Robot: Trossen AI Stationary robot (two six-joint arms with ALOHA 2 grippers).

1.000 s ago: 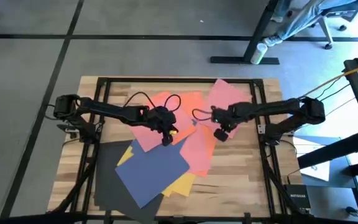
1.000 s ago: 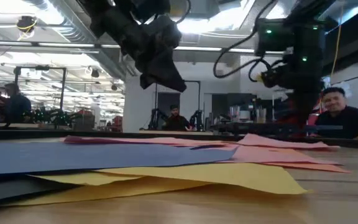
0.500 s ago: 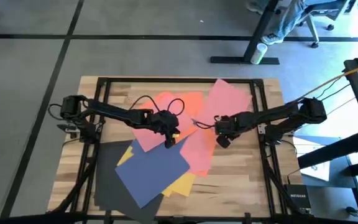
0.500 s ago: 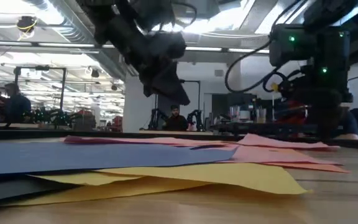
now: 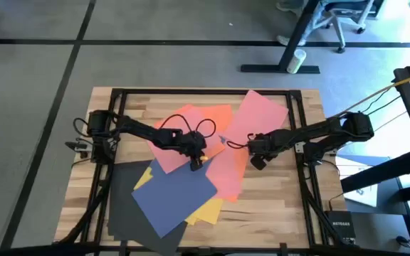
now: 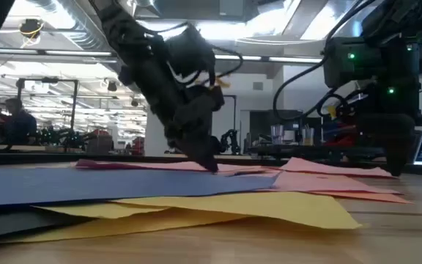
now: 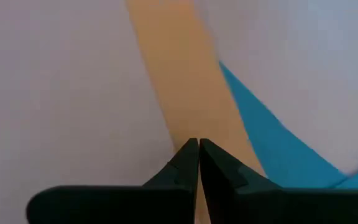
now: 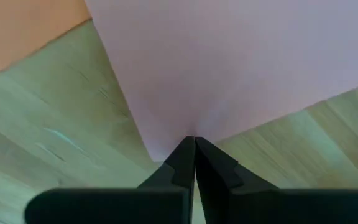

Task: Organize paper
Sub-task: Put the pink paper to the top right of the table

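My left pincer (image 5: 195,163) is pressed together on an orange sheet (image 5: 168,151); my right pincer (image 5: 258,162), also pressed together, touches a pink sheet's (image 5: 263,112) corner. Paper feels thin, light, floppy; sliding by edges looks best.

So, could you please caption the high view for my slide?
Both pincers, left and right, press shut onto overlapping coloured paper on the wooden table.

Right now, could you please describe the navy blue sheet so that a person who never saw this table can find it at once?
On the wooden table, look at the fan of coloured sheets in the middle. The navy blue sheet lies at the near side of that pile, over the yellow sheet and the dark grey-black sheet. It is the only blue one, and a pink sheet overlaps its far corner.
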